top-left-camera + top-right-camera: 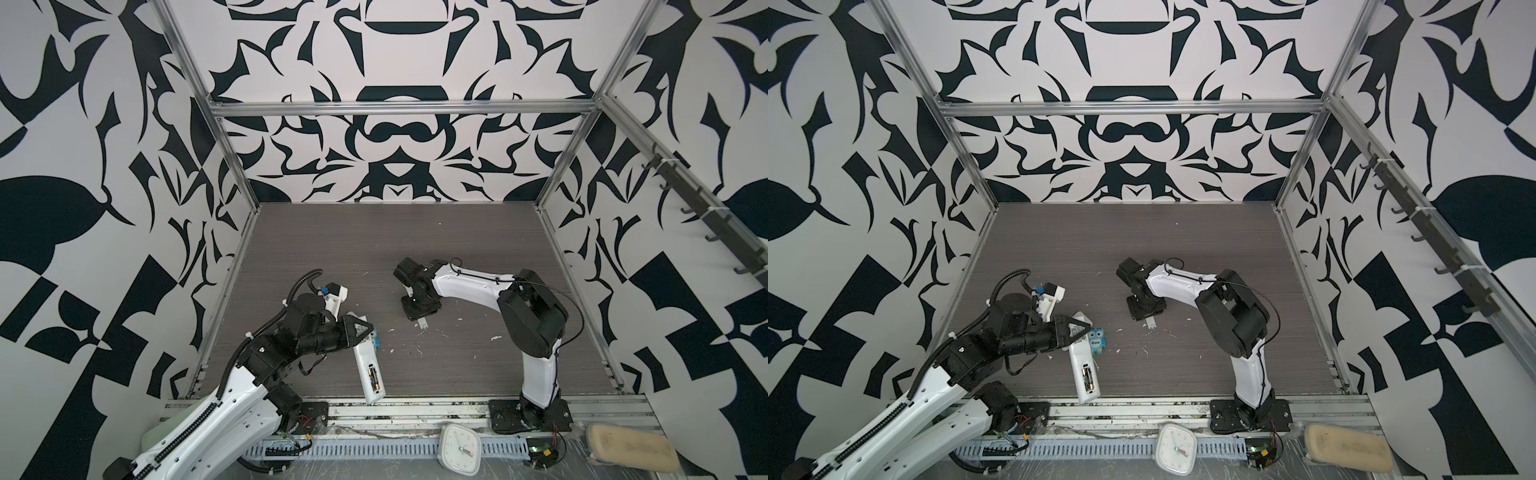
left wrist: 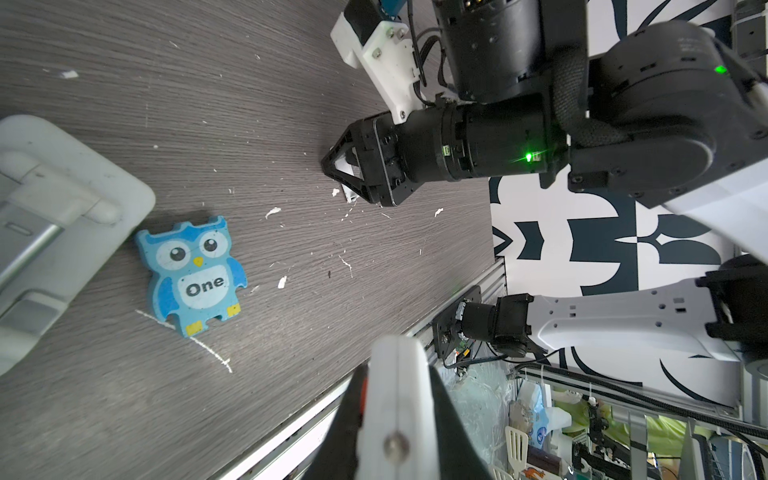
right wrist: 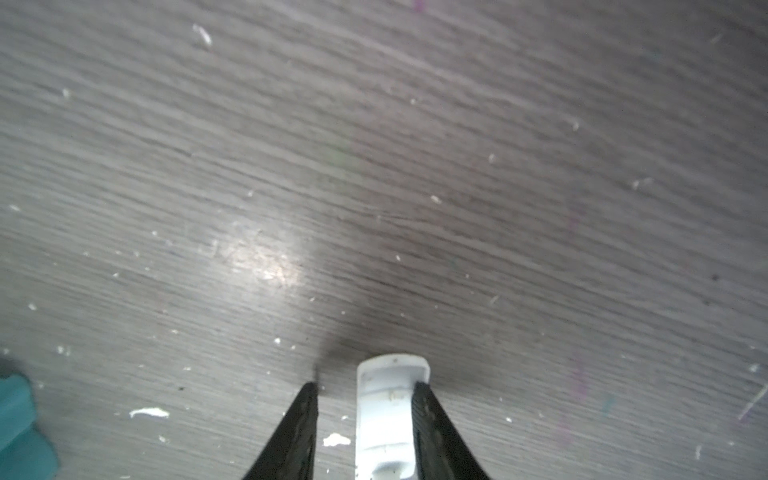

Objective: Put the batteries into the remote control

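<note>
The white remote control [image 1: 369,374] is held slanted above the table, back side up. Two dark batteries [image 1: 373,376] with gold bands sit side by side in its uncovered compartment, and they show in both top views [image 1: 1087,376]. My left gripper [image 1: 365,332] is shut on the remote's far end; in the left wrist view the remote [image 2: 395,399] appears edge-on between the jaws. My right gripper [image 3: 365,388] points down at mid-table, open around a small white battery cover [image 3: 390,411]. The cover touches one finger [image 3: 422,399], with a gap to the other.
A blue owl figure [image 2: 193,274] lies on the table, next to a grey-white object [image 2: 62,199]. White flecks dot the wood-grain table [image 1: 478,249]. A white clock [image 1: 459,449] and a beige pad [image 1: 631,453] sit on the front rail.
</note>
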